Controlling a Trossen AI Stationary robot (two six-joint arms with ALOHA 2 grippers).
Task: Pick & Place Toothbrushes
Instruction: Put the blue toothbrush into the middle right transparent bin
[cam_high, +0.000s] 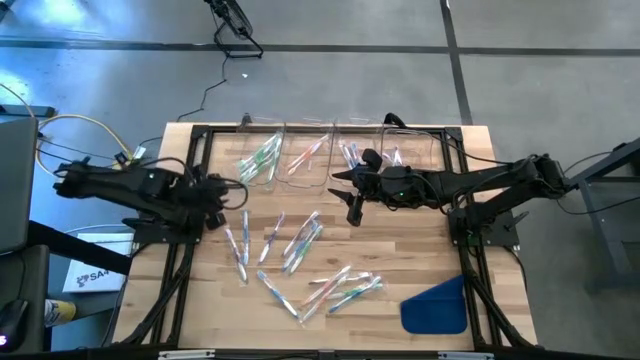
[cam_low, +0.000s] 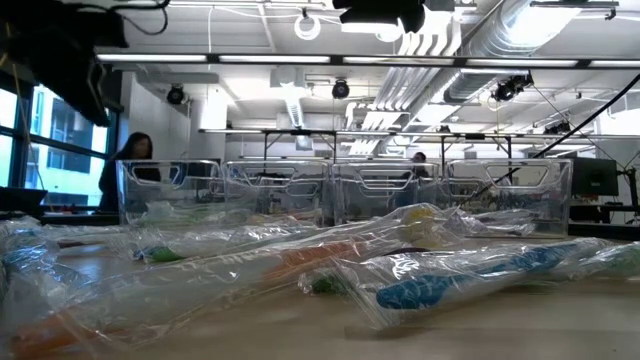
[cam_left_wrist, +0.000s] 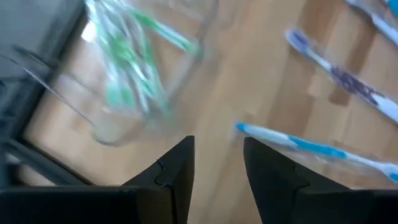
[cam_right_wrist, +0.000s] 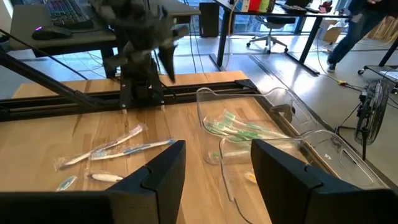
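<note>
The toothbrushes (cam_high: 300, 250) lie scattered over the middle of the table (cam_high: 420, 250), some already in the clear bins (cam_high: 262, 155). Light, stiff and slick in crinkly wrappers, they are probably best pinched mid-handle. The left gripper (cam_high: 238, 200) and right gripper (cam_high: 352, 205) hover open and empty.

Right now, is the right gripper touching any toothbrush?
Apart. The right wrist view shows the right gripper open and empty, bare table between its fingers; the green toothbrushes lie in a clear bin beyond.
</note>
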